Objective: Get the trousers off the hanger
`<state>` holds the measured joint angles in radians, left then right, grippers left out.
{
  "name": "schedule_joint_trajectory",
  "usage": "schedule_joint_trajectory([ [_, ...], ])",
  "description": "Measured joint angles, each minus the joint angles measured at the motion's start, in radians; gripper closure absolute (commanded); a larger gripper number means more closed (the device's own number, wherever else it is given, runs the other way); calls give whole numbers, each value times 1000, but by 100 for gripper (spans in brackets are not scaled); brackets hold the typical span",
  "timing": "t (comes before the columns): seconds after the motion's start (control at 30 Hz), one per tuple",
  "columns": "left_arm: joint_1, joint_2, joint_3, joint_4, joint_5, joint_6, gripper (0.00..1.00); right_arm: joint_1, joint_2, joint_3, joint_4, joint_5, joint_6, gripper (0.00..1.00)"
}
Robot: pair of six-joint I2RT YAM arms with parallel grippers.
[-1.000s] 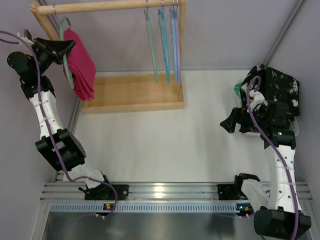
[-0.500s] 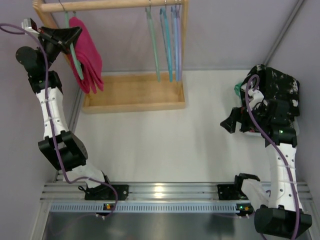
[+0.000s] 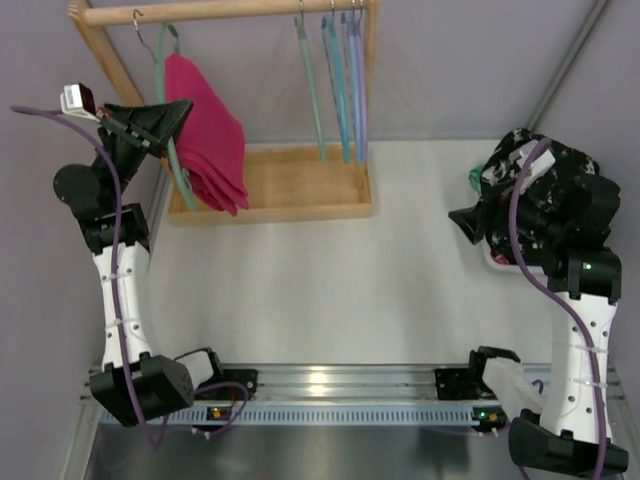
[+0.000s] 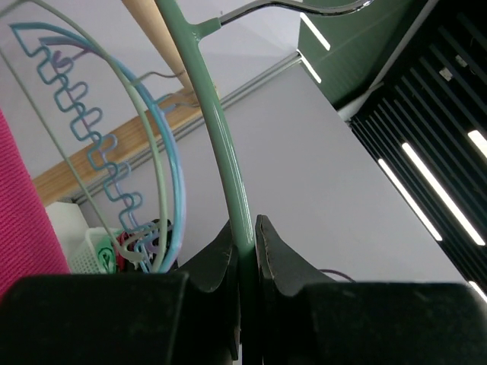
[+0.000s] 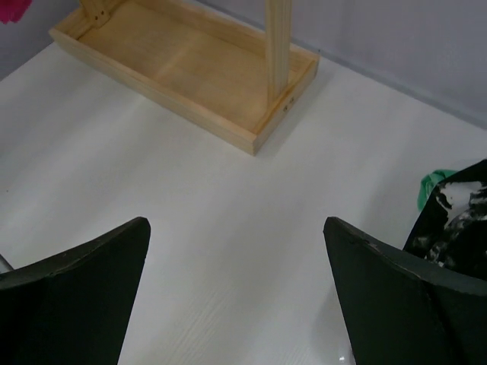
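Magenta-pink folded cloth trousers (image 3: 212, 140) hang draped over the thin green-teal plastic hanger (image 3: 174, 160) near the left end of the round wooden rail (image 3: 230, 12), above the far left corner of the white table (image 3: 330, 290), as seen from the top view. The left tool (image 3: 183, 118) is clamped on the hanger's arm just beside the cloth, and the hanger hangs tilted; whether its hook rests on the rail cannot be told. Four more thin hangers (image 3: 340, 90), pale green, blue and lavender, hang at the rail's right end over the shallow wooden base tray (image 3: 290, 190). By the right edge of the table the right tool (image 3: 465, 220) hovers, apart and holding nothing, just beside a heap of black-and-white speckled clothes (image 3: 545, 175). In the left wrist view the left tool (image 4: 245, 251) has both black fingers (image 4: 278, 262) pressed against the hanger (image 4: 224, 160), with the trousers (image 4: 19, 220) at the left border and pale blue wire-thin hangers (image 4: 171, 190) curving behind. In the right wrist view the right tool (image 5: 240, 281) stands wide apart above bare table (image 5: 190, 228), the base tray (image 5: 190, 68) ahead, the speckled clothes (image 5: 456, 220) at the right with a scrap of green cloth (image 5: 434, 186) touching them.
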<state>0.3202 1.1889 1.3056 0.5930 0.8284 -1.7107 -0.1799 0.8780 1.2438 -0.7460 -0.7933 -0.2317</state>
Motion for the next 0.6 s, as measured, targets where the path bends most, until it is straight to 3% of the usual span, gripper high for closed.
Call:
schedule_joint_trajectory([
  [0.2, -18, -147, -129, 19, -28, -5, 100, 50, -7, -15, 304, 20, 207, 1],
  [0.6, -18, -258, -223, -232, -160, -23, 100, 869, 277, 127, 642, 543, 164, 0],
])
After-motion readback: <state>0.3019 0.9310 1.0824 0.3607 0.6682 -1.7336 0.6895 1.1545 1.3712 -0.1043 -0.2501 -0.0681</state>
